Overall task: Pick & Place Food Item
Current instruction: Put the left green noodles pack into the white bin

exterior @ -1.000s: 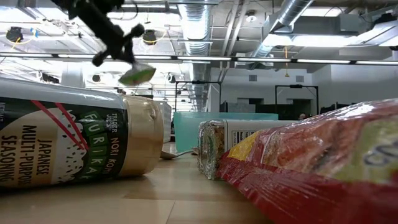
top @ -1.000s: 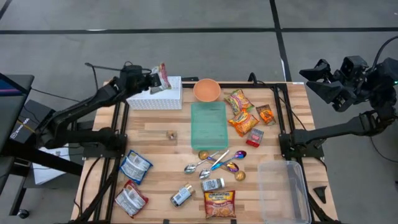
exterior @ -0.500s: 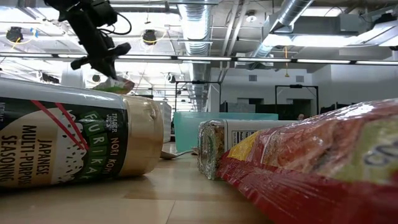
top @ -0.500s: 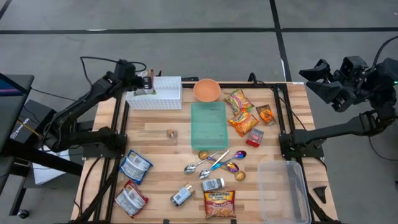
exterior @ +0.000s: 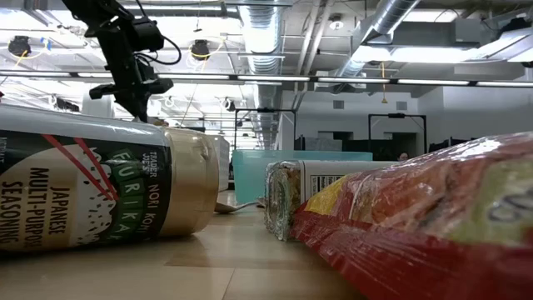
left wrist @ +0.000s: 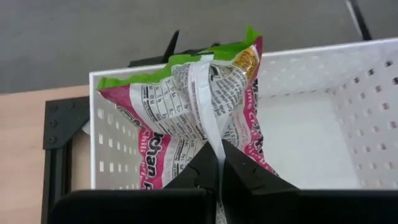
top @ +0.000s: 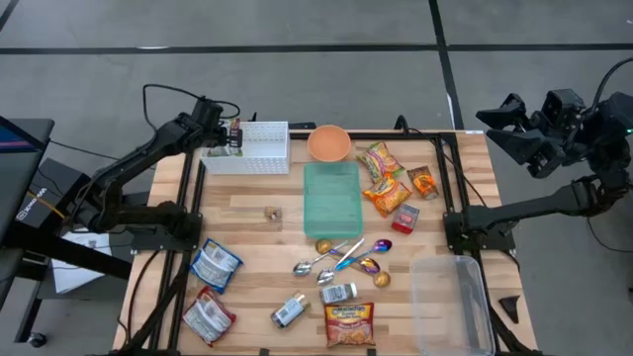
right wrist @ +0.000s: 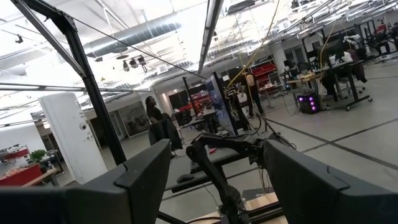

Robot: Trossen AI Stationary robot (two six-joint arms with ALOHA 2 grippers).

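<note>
Nearest in the left wrist view, the left gripper (left wrist: 217, 163) is pinched tight on the middle seam of a snack packet (left wrist: 193, 102), pink and green with a nutrition panel showing. So the food item is gripped, not released. The packet's long axis runs straight out from the fingertips, and its far end is at the long back wall of the white perforated basket (left wrist: 348, 112). That's the relation that counts: the bare basket floor lies just beyond and to one side of the packet, but no move inward looks needed before it's let go.

From above, the left gripper (top: 226, 136) is seen at the basket's (top: 259, 148) left end, at the table's far left corner, and the packet is mostly hidden under the arm there. The wrist camera gives the grip; the overhead only gives the placement. In the low view the arm is caught high up behind a seasoning jar (exterior: 92, 187).

Farthest off, the right gripper (top: 514, 127) is parked off the table's right side, fingers spread wide and empty.
</note>
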